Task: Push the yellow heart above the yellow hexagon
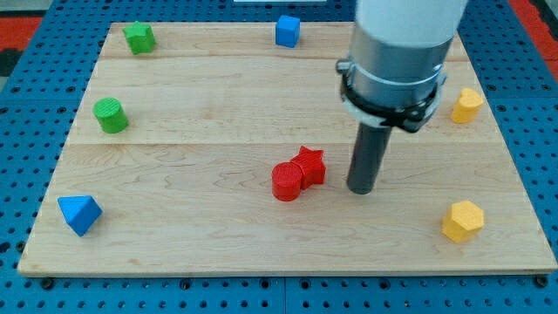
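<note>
The yellow heart (467, 105) lies near the board's right edge, just right of the arm's grey body. The yellow hexagon (462, 220) lies at the view's bottom right, well below the heart. My tip (362, 188) rests on the board near the middle, to the left of both yellow blocks and about level between them. It touches neither. It stands just right of the red star (310, 163), with a small gap.
A red cylinder (286, 181) touches the red star's lower left. A green star-like block (139, 37) and a blue block (288, 30) sit along the top. A green cylinder (111, 115) and a blue triangle (79, 214) sit at the left. The wooden board's edge (279, 272) runs along the bottom.
</note>
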`<state>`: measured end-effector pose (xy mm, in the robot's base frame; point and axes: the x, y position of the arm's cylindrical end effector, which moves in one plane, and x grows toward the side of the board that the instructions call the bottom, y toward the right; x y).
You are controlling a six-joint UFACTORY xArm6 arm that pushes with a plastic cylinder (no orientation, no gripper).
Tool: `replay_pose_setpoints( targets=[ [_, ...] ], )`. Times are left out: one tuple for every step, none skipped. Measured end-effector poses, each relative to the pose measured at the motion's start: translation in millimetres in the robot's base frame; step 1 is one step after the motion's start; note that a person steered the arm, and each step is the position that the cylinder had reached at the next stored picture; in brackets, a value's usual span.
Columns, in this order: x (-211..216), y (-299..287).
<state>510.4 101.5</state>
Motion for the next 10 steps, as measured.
replay_pose_setpoints(
  targets=[
    [7.5,5.4],
    [4.9,24.3],
    [-23.1,92.7],
    [-49.3,171.1],
    [-106.8,194.7],
    [-108.5,122.8],
    [-100.5,92.4],
    [-68.3,151.6],
    [-107.5,192.3],
    [-165.6,200.1]
  ],
)
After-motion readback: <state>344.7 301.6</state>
